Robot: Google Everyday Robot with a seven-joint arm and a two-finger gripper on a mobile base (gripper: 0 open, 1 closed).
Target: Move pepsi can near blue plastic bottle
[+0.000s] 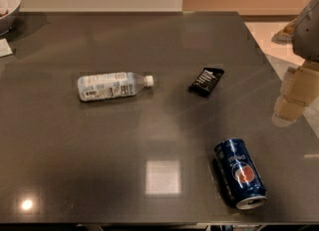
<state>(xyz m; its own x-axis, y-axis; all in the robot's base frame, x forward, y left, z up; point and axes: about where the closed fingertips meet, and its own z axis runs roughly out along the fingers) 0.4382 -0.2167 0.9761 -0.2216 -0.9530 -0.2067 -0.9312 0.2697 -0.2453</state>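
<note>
The pepsi can [240,173] lies on its side near the front right of the dark grey table [99,145], logo facing up, silver end toward the front edge. The blue plastic bottle [113,85] lies on its side left of the middle, white cap pointing right. The two are far apart. My gripper [294,97] hangs at the right edge of the view, over the table's right side, above and to the right of the can. It holds nothing that I can see.
A flat black snack packet [206,81] lies between the bottle and the gripper. A white bowl [9,3] stands at the back left corner, with a white paper [4,48] beside it. The table's right edge runs just under the gripper.
</note>
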